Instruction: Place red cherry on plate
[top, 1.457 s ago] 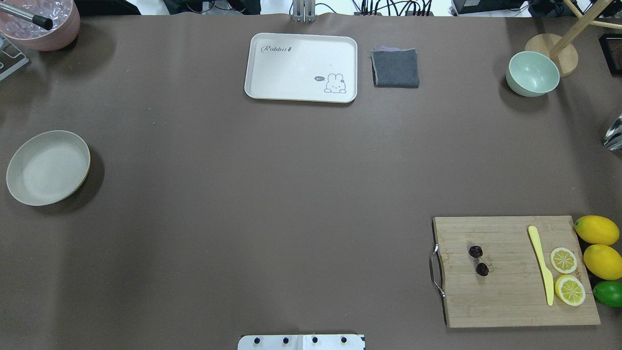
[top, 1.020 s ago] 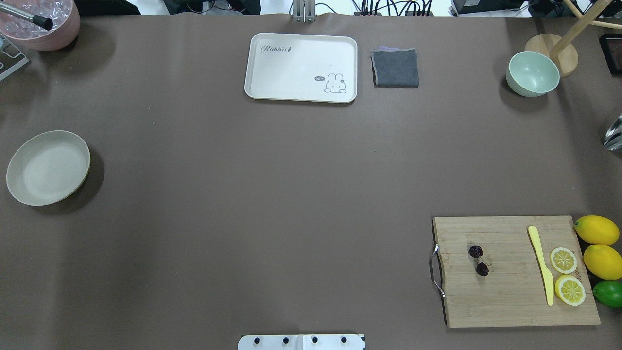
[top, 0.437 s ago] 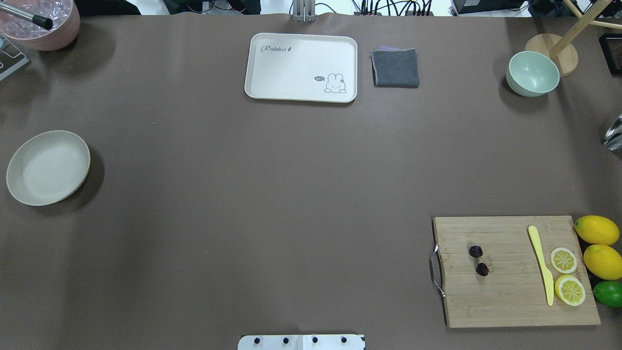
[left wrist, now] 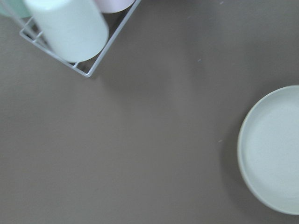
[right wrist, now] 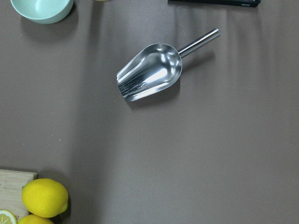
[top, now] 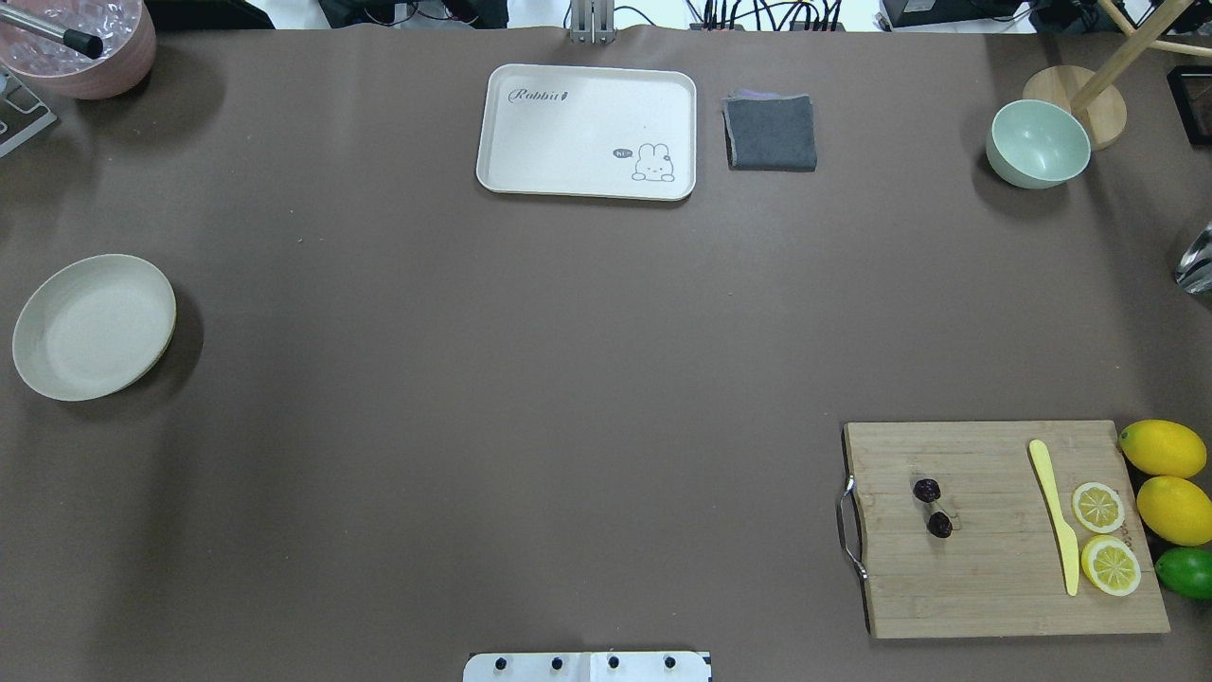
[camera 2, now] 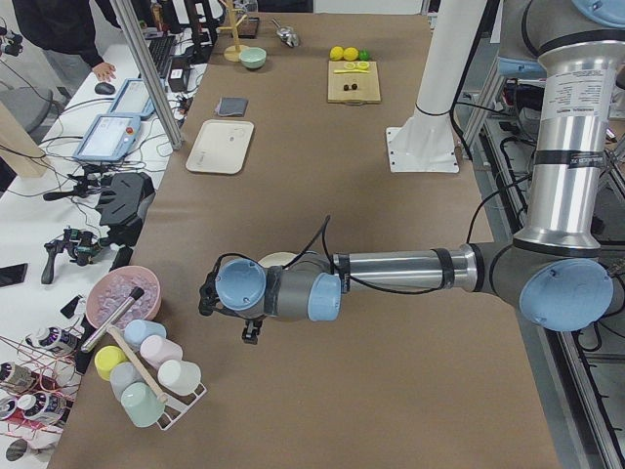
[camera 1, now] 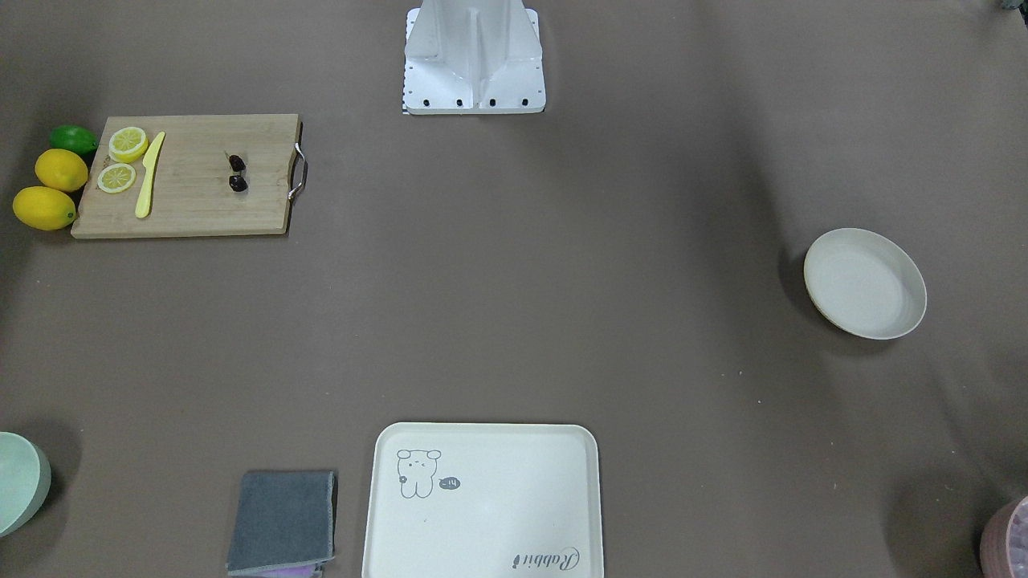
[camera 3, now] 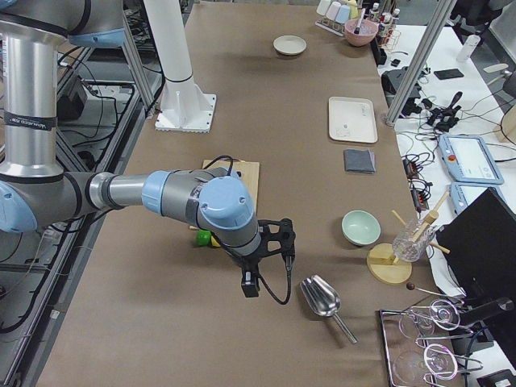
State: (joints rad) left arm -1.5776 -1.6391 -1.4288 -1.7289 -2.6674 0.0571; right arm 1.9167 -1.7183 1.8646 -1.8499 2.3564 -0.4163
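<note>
The red cherry, two tiny dark maroon fruits joined by stems, lies on the left part of a wooden cutting board at the near right; it also shows in the front-facing view. The plate, round and cream-white, sits empty at the far left edge. My left gripper hovers beside the plate, over the table's left end. My right gripper hangs past the cutting board, near a metal scoop. Whether either one is open or shut, I cannot tell.
On the board lie a yellow knife and two lemon slices; lemons and a lime sit beside it. At the back stand a rabbit tray, grey cloth and green bowl. A scoop and cup rack flank the ends.
</note>
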